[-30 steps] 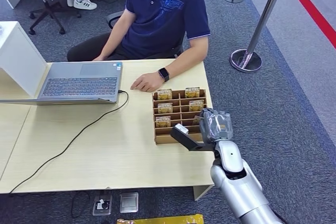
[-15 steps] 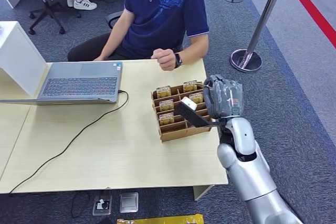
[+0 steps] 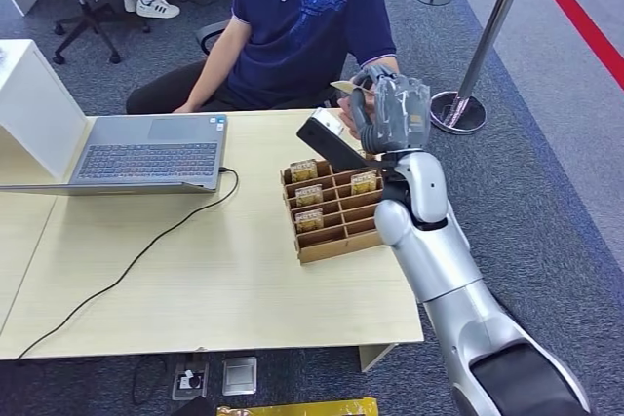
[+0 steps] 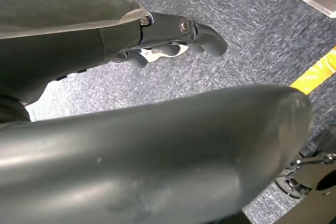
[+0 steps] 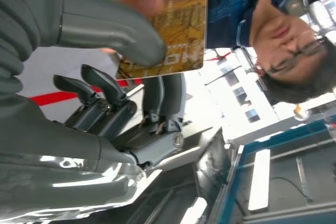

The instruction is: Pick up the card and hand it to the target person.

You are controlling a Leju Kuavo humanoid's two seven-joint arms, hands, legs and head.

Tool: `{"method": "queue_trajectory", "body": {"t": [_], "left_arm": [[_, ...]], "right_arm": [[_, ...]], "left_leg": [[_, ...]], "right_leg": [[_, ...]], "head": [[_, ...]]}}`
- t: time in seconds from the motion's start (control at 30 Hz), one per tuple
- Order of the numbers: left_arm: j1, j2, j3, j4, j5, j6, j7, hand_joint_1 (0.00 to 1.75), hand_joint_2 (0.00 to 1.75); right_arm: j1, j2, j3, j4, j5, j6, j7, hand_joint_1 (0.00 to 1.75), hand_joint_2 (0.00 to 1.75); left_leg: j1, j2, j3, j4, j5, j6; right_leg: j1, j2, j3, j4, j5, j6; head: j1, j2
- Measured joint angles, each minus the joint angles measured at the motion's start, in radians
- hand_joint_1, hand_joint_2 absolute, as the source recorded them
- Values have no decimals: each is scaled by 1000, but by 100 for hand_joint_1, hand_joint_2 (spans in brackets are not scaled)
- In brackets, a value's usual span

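Gold card (image 5: 180,32) with dark line pattern; grey thumb, darker fingers (image 5: 99,85); navy shirt (image 3: 309,21); pale wood counter (image 3: 220,280); brown card rack (image 3: 334,236)

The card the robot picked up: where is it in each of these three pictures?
Head view: the card is a thin pale sliver above the table's far edge, at the tips of the right hand, in front of the person's shirt.
Left wrist view: the card is not in it.
Right wrist view: the gold card is under the grey thumb, a person's fingers touching it.
Shared landmark: the navy shirt.
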Motion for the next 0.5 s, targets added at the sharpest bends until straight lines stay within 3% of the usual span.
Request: {"method": "queue_trajectory", "body": {"t": [0.13, 0.33, 0.47, 0.5], "left_arm": [[-1, 0, 0, 0, 1, 5, 0, 0, 0], [3, -1, 0, 0, 2, 11, 2, 0, 0], [8, -1, 0, 0, 2, 11, 7, 0, 0], [9, -1, 0, 0, 2, 11, 8, 0, 0]], "right_arm": [[-85, 49, 1, 190, 17, -91, 2, 175, 175], [-134, 86, 0, 350, 90, -135, 62, 172, 175], [-136, 88, -4, 402, 105, -141, 72, 0, 175], [-136, 88, -4, 406, 106, -142, 72, 0, 175]], "left_leg": [[0, 0, 0, 0, 0, 0], [0, 0, 0, 0, 0, 0], [0, 0, 0, 0, 0, 0], [0, 0, 0, 0, 0, 0]], "right_leg": [[0, 0, 0, 0, 0, 0], [0, 0, 0, 0, 0, 0], [0, 0, 0, 0, 0, 0], [0, 0, 0, 0, 0, 0]], "head": [[0, 0], [0, 0], [1, 0], [1, 0]]}}
